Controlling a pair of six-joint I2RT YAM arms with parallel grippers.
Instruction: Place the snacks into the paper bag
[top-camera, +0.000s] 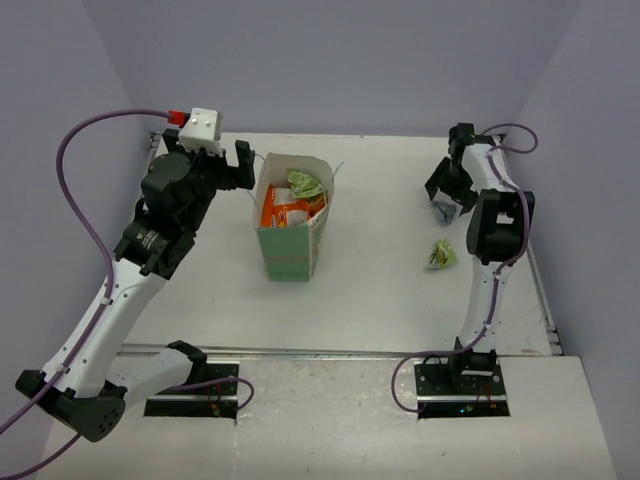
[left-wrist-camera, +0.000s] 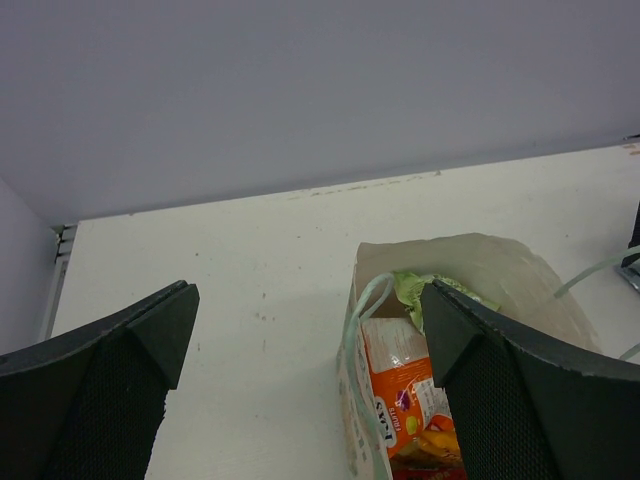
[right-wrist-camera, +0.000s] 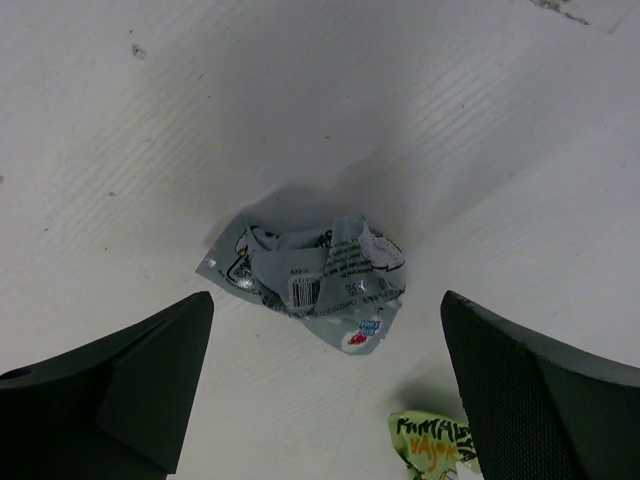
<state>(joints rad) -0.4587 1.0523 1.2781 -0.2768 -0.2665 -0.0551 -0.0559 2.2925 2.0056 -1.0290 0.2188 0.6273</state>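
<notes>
Now the paper bag stands upright on the table. It holds an orange pouch, with a green packet on top toward the bag's far side. Just left of the bag, the left end effector hangs with its jaws spread wide, gripping nothing. Well to the right of the bag, a crumpled grey packet lies on the table, with a second green packet near it. The right end effector hovers over the grey packet, jaws wide apart and empty.
</notes>
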